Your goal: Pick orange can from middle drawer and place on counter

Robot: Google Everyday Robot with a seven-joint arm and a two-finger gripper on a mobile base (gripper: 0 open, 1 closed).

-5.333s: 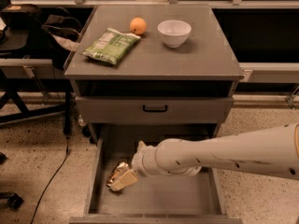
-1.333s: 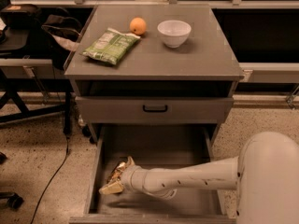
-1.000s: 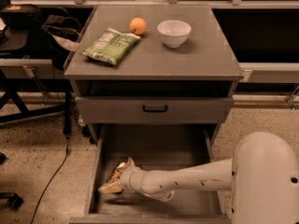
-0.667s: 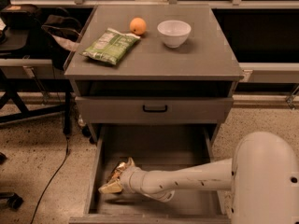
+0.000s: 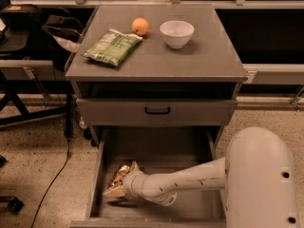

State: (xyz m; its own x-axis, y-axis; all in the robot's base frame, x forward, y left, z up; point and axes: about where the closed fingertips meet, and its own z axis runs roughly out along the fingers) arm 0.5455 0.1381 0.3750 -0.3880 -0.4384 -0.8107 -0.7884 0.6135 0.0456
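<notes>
In the left near part of the open middle drawer, the orange can lies on the grey floor close to the left wall. The gripper, at the end of the white arm reaching in from the right, is right against its near side; whether it is open or closed on the can, I cannot tell. On the counter above lie a green bag, an orange fruit and a white bowl.

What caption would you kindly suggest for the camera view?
Gripper at the orange can in the middle drawer; bag, fruit and bowl on the counter.
</notes>
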